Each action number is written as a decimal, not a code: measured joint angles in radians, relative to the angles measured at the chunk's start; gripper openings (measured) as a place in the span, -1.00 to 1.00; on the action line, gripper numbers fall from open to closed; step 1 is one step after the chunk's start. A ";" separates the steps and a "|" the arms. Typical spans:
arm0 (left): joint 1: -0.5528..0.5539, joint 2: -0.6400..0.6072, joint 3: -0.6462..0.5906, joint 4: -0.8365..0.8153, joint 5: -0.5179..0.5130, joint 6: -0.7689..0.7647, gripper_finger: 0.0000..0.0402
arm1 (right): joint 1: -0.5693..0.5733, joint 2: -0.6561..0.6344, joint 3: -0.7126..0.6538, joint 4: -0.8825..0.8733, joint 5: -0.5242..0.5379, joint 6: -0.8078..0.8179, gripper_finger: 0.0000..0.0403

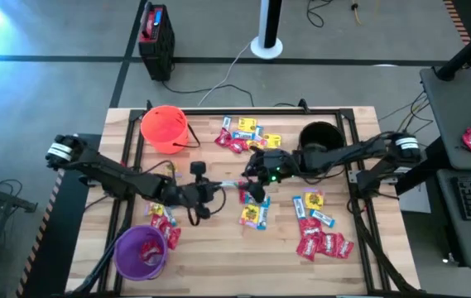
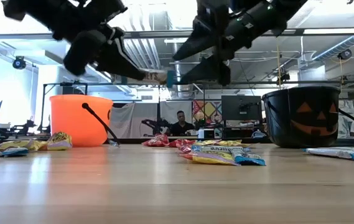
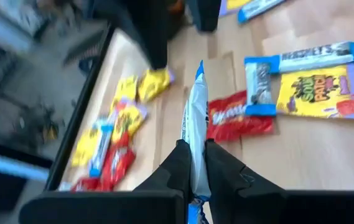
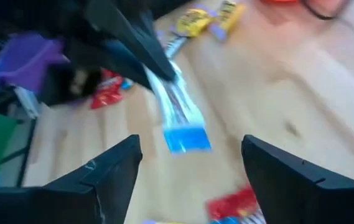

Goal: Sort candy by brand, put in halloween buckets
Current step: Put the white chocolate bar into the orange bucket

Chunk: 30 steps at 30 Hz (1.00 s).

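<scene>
Mid-air handover at the centre of the high view. My left tool [image 3: 192, 163] is pinched tight on one end of a long, flat blue-and-white wrapped candy [image 3: 195, 121], held above the wooden counter [image 1: 218, 257]. My right tool [image 4: 189, 165] faces it with its jaws spread wide, holding nothing. The orange plastic bucket [image 1: 165, 128] sits upper left, the black jack-o'-lantern bucket [image 1: 319, 137] upper right, the translucent purple bucket [image 1: 141, 252] lower left. Risk, as I judge it: the grip catches only the wrapper's end, so a quick swing could let the packet slip and fall among the loose candies.
</scene>
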 joint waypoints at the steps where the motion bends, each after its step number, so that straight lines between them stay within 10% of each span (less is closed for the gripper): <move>1: 0.013 -0.016 0.030 -0.076 -0.001 -0.037 -0.95 | -0.005 -0.023 0.000 -0.032 0.022 -0.004 0.34; 10: 0.233 -0.146 0.313 -0.809 -0.102 -0.274 -0.95 | -0.003 -0.119 -0.011 -0.079 0.188 -0.101 0.26; 30: 0.810 -0.175 0.402 -0.996 0.299 -0.077 -0.96 | -0.005 -0.048 -0.017 -0.077 0.190 -0.180 0.25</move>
